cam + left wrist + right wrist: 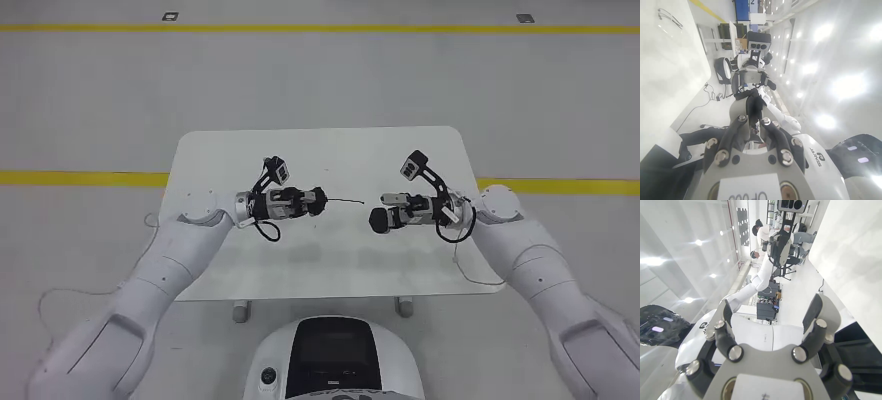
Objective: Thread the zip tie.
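Left gripper (319, 200) hovers above the left half of the table (330, 265), its fingers (738, 111) clenched on one end of a single black zip tie (345, 201). The tie sticks out of the grip as a thin, nearly level line pointing across the middle of the table, and its free tip ends just short of the other arm. Right gripper (377, 221) hangs over the right half of the table, facing the left one, slightly nearer the robot and apart from the tie's tip. Its two pads (812, 311) are spread wide with nothing between them. One tie and two grippers can be counted. The table is white with rounded corners and stands on a pale grey floor (320, 90) crossed by two yellow lines (80, 178). The wrist views show a bright white room with rows of ceiling lights (846, 87).
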Tool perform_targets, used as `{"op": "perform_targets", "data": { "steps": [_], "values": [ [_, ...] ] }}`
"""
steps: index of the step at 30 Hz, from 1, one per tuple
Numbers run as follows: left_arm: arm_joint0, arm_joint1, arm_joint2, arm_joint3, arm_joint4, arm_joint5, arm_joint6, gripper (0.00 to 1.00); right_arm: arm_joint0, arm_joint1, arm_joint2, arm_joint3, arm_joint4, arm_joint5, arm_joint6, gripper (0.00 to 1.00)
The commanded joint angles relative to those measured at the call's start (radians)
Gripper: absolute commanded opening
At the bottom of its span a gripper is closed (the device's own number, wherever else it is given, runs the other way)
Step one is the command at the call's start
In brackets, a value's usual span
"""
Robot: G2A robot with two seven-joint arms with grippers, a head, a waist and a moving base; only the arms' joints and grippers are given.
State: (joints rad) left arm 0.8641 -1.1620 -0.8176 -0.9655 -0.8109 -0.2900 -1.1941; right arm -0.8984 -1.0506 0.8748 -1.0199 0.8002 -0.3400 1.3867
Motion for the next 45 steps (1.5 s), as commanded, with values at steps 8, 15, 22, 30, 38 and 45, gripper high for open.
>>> {"op": "perform_targets", "data": {
  "steps": [8,15,22,30,38,45],
  "values": [
    [0.038,0.001,-0.005,-0.044,0.029,0.018,0.103,0.0,-0.037,-0.005,0.041,-0.032,-0.002,0.001,-0.101,1.0],
    [0.041,0.002,-0.009,-0.049,0.034,0.013,0.111,0.0,-0.04,-0.006,0.042,-0.031,-0.001,0.004,-0.11,1.0],
    [0.041,0.002,-0.009,-0.049,0.034,0.013,0.111,0.0,-0.068,-0.008,0.059,-0.062,-0.026,0.011,-0.169,1.0],
    [0.041,0.002,-0.009,-0.049,0.034,0.013,0.111,0.0,-0.068,-0.016,0.07,-0.041,-0.033,0.005,-0.16,0.49],
    [0.041,0.002,-0.009,-0.049,0.034,0.013,0.111,0.0,-0.053,-0.036,0.061,-0.01,-0.032,0.0,-0.14,0.4],
    [0.041,0.002,-0.009,-0.049,0.034,0.013,0.111,0.0,-0.041,-0.053,0.064,0.023,-0.037,0.0,-0.125,0.33]
  ]
}}
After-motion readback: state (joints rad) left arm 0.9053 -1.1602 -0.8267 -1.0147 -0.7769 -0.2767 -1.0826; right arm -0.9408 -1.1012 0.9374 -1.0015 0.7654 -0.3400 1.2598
